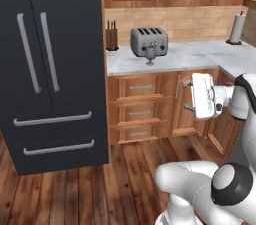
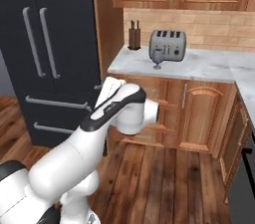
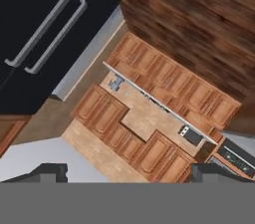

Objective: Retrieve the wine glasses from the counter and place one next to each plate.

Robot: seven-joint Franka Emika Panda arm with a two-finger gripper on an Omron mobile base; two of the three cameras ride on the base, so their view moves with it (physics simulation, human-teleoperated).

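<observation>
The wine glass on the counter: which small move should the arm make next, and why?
Probably reach up and forward toward the wine glass, which stands upright on the counter just in front of the toaster. The gripper hangs below the counter edge, before the drawers, far from the glass, its jaws open and empty.

Even, soft rendered light with faint shadows, no glare; all views slightly low-resolution and blurry, edges undistorted.

1 wine glass (image 1: 150, 59) upright, marble counter (image 1: 185, 56)
</observation>
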